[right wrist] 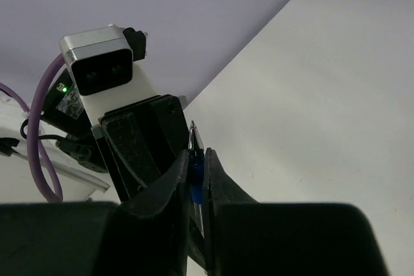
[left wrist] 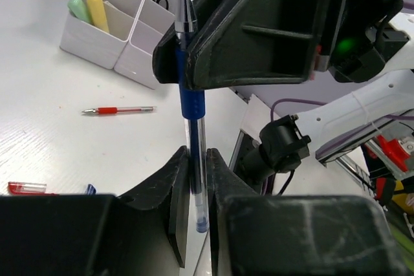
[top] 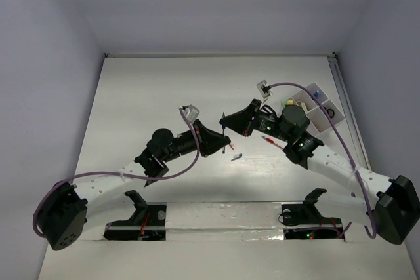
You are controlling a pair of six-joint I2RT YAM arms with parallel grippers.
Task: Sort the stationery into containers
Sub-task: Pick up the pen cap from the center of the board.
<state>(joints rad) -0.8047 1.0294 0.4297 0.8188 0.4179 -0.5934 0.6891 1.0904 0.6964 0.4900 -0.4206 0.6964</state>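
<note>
A blue-white pen hangs in the air above the table's middle, held at both ends. My left gripper is shut on its clear lower barrel. My right gripper is shut on its blue grip just below the metal tip. In the top view the two grippers meet tip to tip, the left under the right. The white organiser tray stands at the far right. It holds a mint eraser, a yellow marker and black scissors.
A red pen lies on the table between the grippers and the tray. A small red bit and a blue cap lie below the grippers. The right arm runs in front of the tray.
</note>
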